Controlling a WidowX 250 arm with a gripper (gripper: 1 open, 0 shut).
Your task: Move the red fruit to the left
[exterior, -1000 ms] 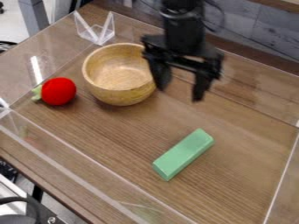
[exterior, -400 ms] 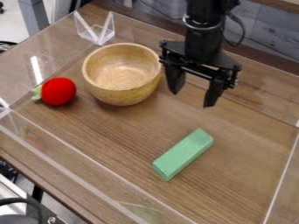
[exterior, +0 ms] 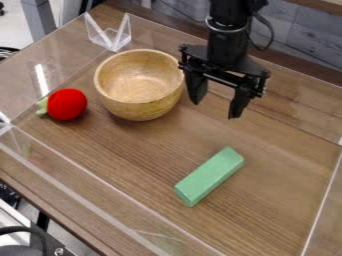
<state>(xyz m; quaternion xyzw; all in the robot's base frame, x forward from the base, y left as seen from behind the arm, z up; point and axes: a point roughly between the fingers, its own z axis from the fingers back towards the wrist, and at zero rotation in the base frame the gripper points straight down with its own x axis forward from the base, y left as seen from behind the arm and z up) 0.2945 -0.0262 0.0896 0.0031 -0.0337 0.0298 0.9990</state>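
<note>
In the camera view I see my black two-fingered gripper [exterior: 218,97] beyond the round, pale wooden bowl [exterior: 139,85], on its right side as the picture shows it. Its fingers are spread wide apart, with nothing between them that I can make out. One fingertip comes near the bowl's rim; I cannot tell whether there is any height between them.

What has just changed is me. One second ago my arm was a blur of motion; a moment later it was sharp, and now it is sharp too, set only slightly nearer the bowl. The fingers show apart in the latest pictures. I take this as a slowing, perhaps a turn toward the target, with the reach itself still to be made.

The small, round, bright-red toy fruit [exterior: 67,104] with its green leafy stem rests on the wooden table [exterior: 146,161], on the picture's left side of the bowl and apart from it. It has not shifted. The long green rectangular block [exterior: 210,177], toward the picture's bottom right from the bowl, has not moved either.

For the task, that means no visible progress with the fruit. I judge that I must pass over or around the bowl, clear of its rim, and come down with fingers parted around the fruit.
</note>
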